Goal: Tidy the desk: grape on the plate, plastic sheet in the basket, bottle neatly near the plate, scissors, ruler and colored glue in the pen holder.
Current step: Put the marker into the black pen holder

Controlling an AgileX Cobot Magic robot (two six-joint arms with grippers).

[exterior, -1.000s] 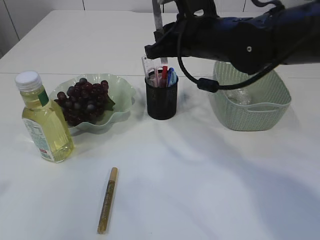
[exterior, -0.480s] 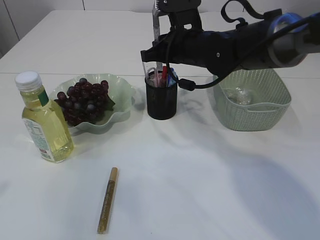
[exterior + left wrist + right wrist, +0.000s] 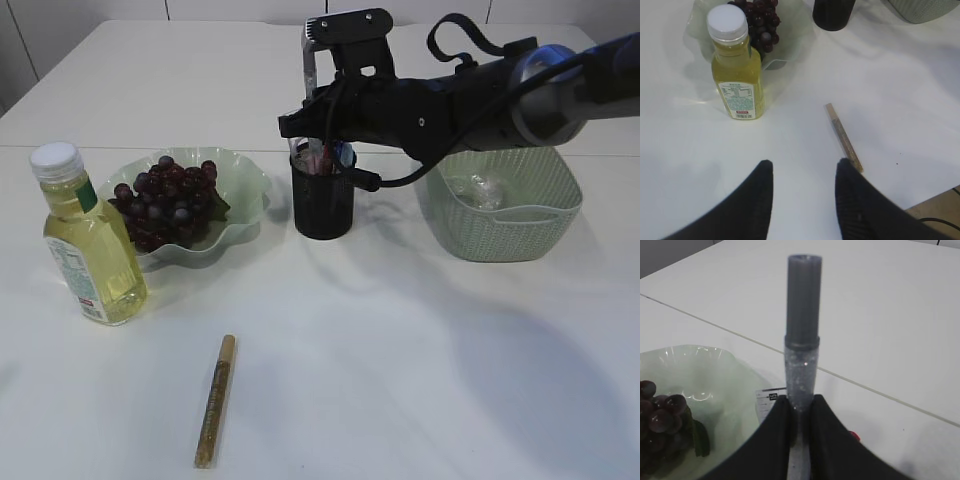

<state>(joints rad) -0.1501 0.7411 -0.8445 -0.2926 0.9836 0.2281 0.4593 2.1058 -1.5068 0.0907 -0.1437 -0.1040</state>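
Observation:
My right gripper [image 3: 309, 120] [image 3: 800, 402] is shut on a silver glitter glue tube [image 3: 311, 62] [image 3: 802, 340], held upright just above the black mesh pen holder [image 3: 323, 205]. The holder has several red, blue and white items in it; I cannot pick out scissors or ruler among them. A gold glitter glue tube [image 3: 215, 400] [image 3: 844, 137] lies on the table in front. My left gripper [image 3: 804, 167] is open and empty above the table, beside that gold tube. Dark grapes [image 3: 170, 200] sit on the pale green plate [image 3: 245, 180]. The yellow bottle [image 3: 88, 240] [image 3: 737, 70] stands left of the plate.
A green woven basket [image 3: 500, 225] stands right of the pen holder with a crumpled clear plastic sheet [image 3: 478, 190] inside. My right arm stretches over the basket and holder. The left gripper is not in the exterior view.
My right arm has come lower and the silver tube has sunk toward the pen holder. Everything else has stayed in place.

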